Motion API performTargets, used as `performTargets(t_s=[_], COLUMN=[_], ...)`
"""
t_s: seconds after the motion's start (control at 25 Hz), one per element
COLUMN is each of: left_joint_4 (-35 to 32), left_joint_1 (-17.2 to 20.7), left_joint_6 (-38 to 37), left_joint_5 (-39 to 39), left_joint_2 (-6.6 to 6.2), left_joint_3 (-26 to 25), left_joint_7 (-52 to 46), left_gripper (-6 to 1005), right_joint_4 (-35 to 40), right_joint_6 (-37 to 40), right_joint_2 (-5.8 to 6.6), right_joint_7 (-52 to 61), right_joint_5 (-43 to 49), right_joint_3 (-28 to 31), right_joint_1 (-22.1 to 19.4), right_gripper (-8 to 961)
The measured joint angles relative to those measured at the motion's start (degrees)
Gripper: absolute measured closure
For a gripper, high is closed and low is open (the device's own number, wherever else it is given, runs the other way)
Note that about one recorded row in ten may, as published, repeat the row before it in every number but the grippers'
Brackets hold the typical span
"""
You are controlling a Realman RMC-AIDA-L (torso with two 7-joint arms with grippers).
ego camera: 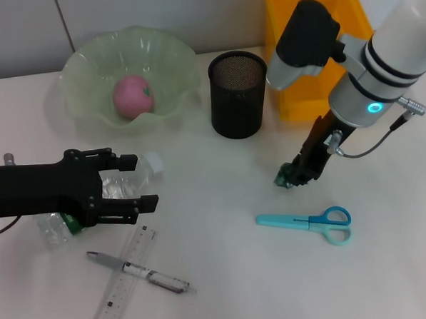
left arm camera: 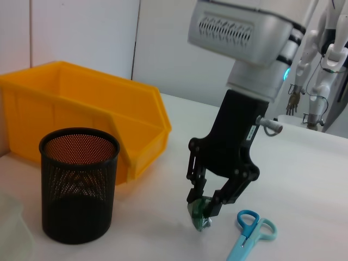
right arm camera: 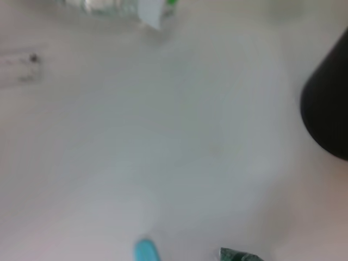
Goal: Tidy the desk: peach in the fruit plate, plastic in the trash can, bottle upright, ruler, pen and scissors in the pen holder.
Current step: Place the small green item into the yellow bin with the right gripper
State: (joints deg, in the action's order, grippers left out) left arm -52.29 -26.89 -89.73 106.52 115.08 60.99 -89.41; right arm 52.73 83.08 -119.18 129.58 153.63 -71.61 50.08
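Ruler (ego camera: 123, 286) and pen (ego camera: 139, 271) lie at the desk (ego camera: 226, 273) near edge. Left gripper (ego camera: 132, 183) is spread wide above the lying bottle (ego camera: 121, 186). Right gripper (ego camera: 292, 175) pinches crumpled plastic (left arm camera: 200, 213) mid-desk; plastic step is underway, and next comes a lift to the trash can (ego camera: 284, 91) at the far edge.

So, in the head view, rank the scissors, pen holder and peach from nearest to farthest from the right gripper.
From the right gripper, pinching a small green scrap at the desk:
1. Scissors, just in front of it, toward the robot.
2. Pen holder, behind it, toward the robot's left.
3. Peach, far left, in the fruit plate.
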Motion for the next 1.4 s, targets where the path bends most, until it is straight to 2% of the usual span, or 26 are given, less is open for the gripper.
performTargets(t_s=[0.12, 0.2, 0.24, 0.36, 0.4, 0.44, 0.6, 0.72, 0.8, 0.88, 1.0, 1.08, 1.16, 1.2, 1.24, 1.36, 1.4], left_joint_4=[0.0, 0.0, 0.0, 0.0, 0.0, 0.0, 0.0, 0.0, 0.0, 0.0, 0.0, 0.0, 0.0, 0.0, 0.0, 0.03, 0.04], left_joint_1=[0.0, 0.0, 0.0, 0.0, 0.0, 0.0, 0.0, 0.0, -0.05, -0.07, -0.16, -0.19, -0.24, -0.32, -0.32, -0.36, -0.39], left_joint_6=[-0.01, -0.01, -0.01, -0.01, -0.02, -0.02, -0.09, -0.1, -0.1, -0.11, -0.18, -0.19, -0.19, -0.19, -0.19, -0.18, -0.18], left_joint_5=[0.01, 0.0, 0.0, -0.06, -0.04, -0.04, 0.07, 0.07, 0.07, 0.06, 0.01, -0.02, -0.03, -0.02, -0.02, -0.01, -0.01], left_joint_2=[-0.01, -0.04, -0.04, -0.09, -0.09, -0.09, -0.05, 0.01, 0.05, 0.05, 0.06, 0.06, 0.06, 0.06, 0.06, 0.06, 0.06], left_joint_3=[0.01, 0.0, 0.0, -0.13, -0.26, -0.26, -0.64, -0.66, -0.68, -0.69, -0.71, -0.75, -0.79, -0.81, -0.81, -0.88, -1.07], left_joint_7=[-0.04, -0.17, -0.17, -0.22, -0.23, -0.23, -0.15, -0.15, -0.16, -0.16, -0.18, -0.18, -0.2, -0.23, -0.23, -0.26, -0.27], left_gripper=[187, 188, 188, 190, 190, 191, 192, 194, 194, 195, 197, 197, 198, 199, 199, 200, 201], right_joint_4=[2.65, 8.27, 8.27, 14.36, 18.25, 18.25, 25.69, 27.34, 28.84, 28.88, 27.66, 26.72, 23.59, 19.49, 19.49, 13.4, 9.23], right_joint_6=[2.19, 5.28, 5.28, 7.96, 9.23, 9.23, 10.16, 9.49, 6.26, 4.35, -4.87, -7.24, -11.37, -14.99, -14.99, -19.85, -23.09], right_joint_2=[0.02, 0.08, 0.08, 0.09, 0.09, 0.09, 0.16, 0.31, 0.58, 0.64, 0.69, 0.61, 0.49, 0.53, 0.53, 0.65, 0.72], right_joint_7=[0.1, 0.63, 0.63, 1.41, 1.97, 1.97, 3.07, 3.92, 5.31, 5.9, 7.4, 7.51, 7.58, 7.6, 7.6, 7.44, 7.29], right_joint_5=[-1.1, -1.65, -1.65, -1.67, -1.69, -1.69, -1.5, -1.28, -1.18, -1.14, -1.08, -1.07, -1.06, -1.05, -1.05, -1.06, -1.06], right_joint_3=[0.14, 0.63, 0.63, 1.69, 2.85, 2.85, 7.81, 10.06, 14.2, 15.16, 16.47, 16.44, 16.32, 16.12, 16.12, 15.95, 15.94], right_joint_1=[-0.58, -1.88, -1.88, -3.21, -4.09, -4.09, -5.68, -5.93, -6.19, -6.4, -8.05, -8.39, -8.35, -7.75, -7.75, -6.52, -5.44], right_gripper=[653, 666, 672, 692, 698, 703, 726, 738, 739, 740, 724, 713, 702, 697, 692, 676, 670])
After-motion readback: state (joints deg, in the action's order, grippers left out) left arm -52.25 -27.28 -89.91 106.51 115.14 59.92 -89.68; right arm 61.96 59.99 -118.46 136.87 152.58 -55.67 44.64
